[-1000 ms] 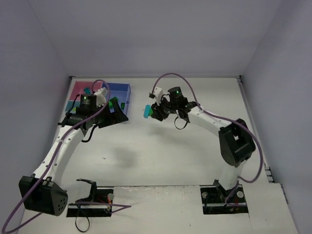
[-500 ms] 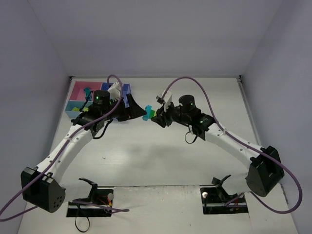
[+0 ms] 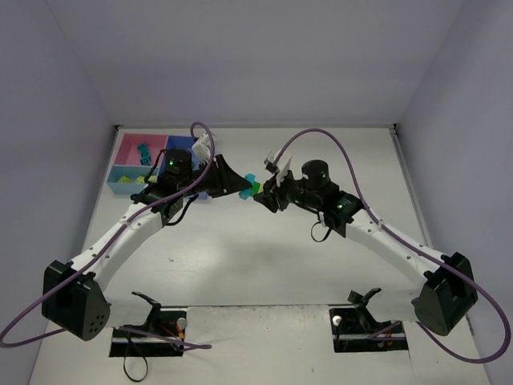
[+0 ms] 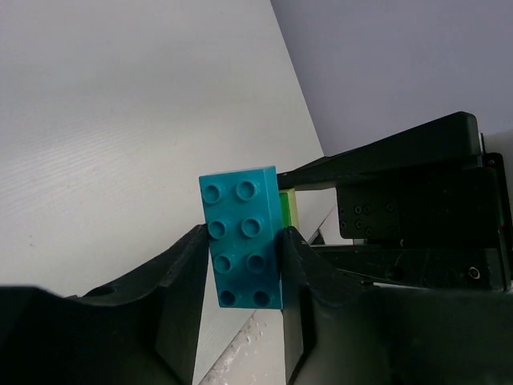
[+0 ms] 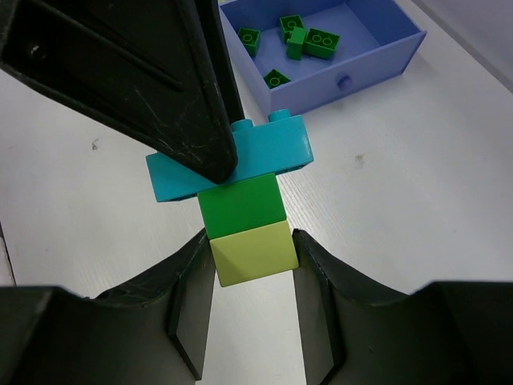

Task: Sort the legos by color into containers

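L gripper (image 4: 244, 238) clamped on teal brick (image 4: 239, 233); R gripper (image 5: 251, 245) clamped on yellow-green brick (image 5: 252, 255). Dk green brick (image 5: 240, 204) sits btwn those two, all 3 joined as one stack, held off the table just right of the med-blue tray (image 5: 345, 80) in top view. Several loose dk green bricks (image 5: 309, 40) lie inside that tray. Pink tray (image 3: 128, 148), adjoining it on the left, holds teal pieces (image 3: 143, 151)
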You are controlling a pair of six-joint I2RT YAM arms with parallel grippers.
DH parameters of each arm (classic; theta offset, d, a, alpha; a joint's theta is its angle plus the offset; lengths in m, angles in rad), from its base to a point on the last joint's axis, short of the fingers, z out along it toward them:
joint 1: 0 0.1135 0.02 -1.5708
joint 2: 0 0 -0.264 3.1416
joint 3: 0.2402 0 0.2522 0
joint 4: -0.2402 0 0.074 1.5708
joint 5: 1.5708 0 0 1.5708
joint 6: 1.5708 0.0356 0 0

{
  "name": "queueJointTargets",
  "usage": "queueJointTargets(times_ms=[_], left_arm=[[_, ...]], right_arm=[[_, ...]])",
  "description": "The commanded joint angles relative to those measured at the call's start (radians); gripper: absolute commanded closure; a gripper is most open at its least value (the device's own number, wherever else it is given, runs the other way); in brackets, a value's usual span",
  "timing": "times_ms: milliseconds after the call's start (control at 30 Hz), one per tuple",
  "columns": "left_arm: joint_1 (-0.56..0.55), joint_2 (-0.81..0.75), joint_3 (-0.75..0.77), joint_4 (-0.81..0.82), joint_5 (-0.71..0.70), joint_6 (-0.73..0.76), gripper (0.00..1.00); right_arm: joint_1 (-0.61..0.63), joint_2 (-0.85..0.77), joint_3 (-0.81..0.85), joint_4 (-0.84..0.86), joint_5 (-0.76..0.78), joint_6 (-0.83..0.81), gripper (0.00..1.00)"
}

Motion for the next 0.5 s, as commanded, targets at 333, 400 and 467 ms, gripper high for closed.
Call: queueJointTargets(times_ms=[333,400,467], left_arm=[[0.005,0.004,0.037,0.081,0.064,0.01,0.98],[0.01,0.006,0.06,0.055,0.066,0.034,1.0],[0.024,0.003,0.078,0.004,0.063,0.065,1.0]], right_arm=[[0.005,-0.102,-0.052,0.072,0.053,-0.011,1.0],[0.004,-0.109,-0.067,0.066,0.064,-0.018,1.0],[0.002,-0.115,-0.079,0.063,0.08,-0.023,1.0]])
